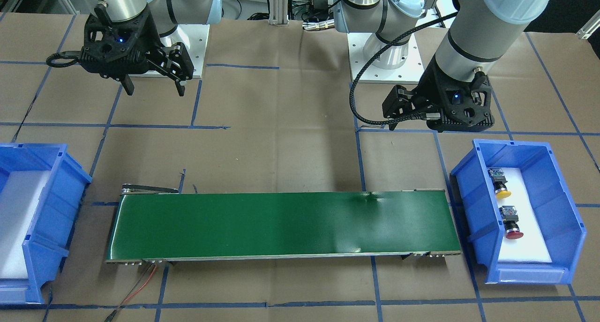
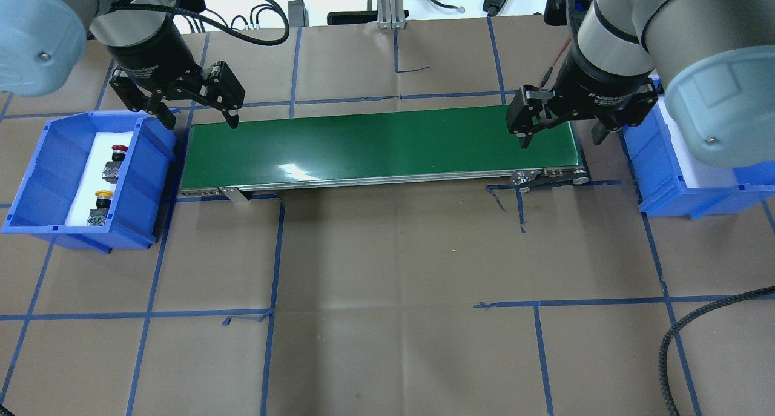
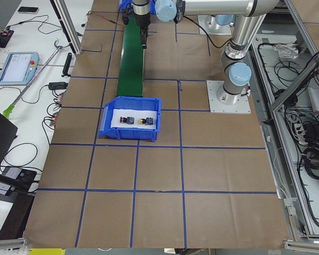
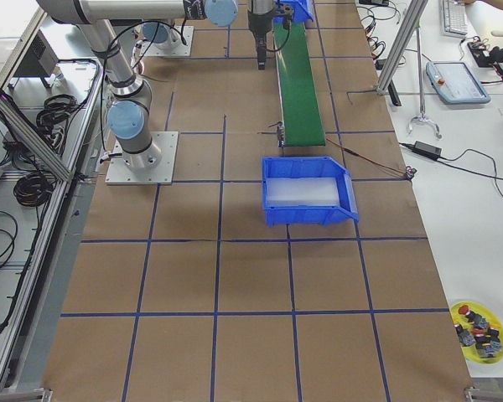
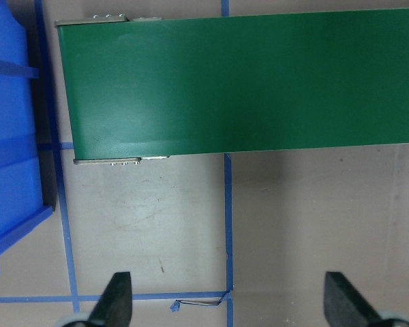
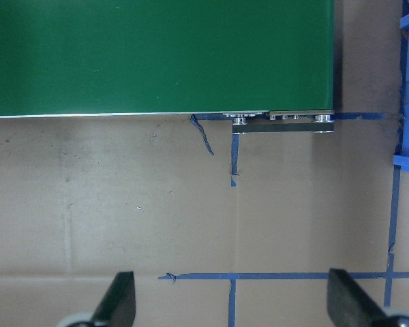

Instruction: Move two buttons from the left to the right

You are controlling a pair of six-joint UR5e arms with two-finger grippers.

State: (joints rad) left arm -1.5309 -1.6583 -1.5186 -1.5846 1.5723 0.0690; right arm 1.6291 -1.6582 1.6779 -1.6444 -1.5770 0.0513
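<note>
Both buttons lie on white foam in the blue bin [image 2: 36, 180] at the table's left end. The red-capped button [image 2: 119, 151] is the farther one and the yellow-capped button [image 2: 103, 199] the nearer. The front view shows them too, yellow [image 1: 500, 187] and red [image 1: 512, 226]. My left gripper [image 2: 198, 120] hangs open and empty over the belt's left end, beside the bin and apart from the buttons. Over the belt's right end, my right gripper [image 2: 562, 138] is open and empty as well. Each wrist view shows two spread fingertips [image 5: 116, 300] [image 6: 119, 300] above brown paper.
A green conveyor belt [image 2: 381, 146] runs between the two bins. A second blue bin [image 2: 660, 180] with white foam and no parts stands at the right end. Thin wires [image 1: 140, 284] trail off the belt's corner. A black cable [image 2: 684, 337] lies at the near right.
</note>
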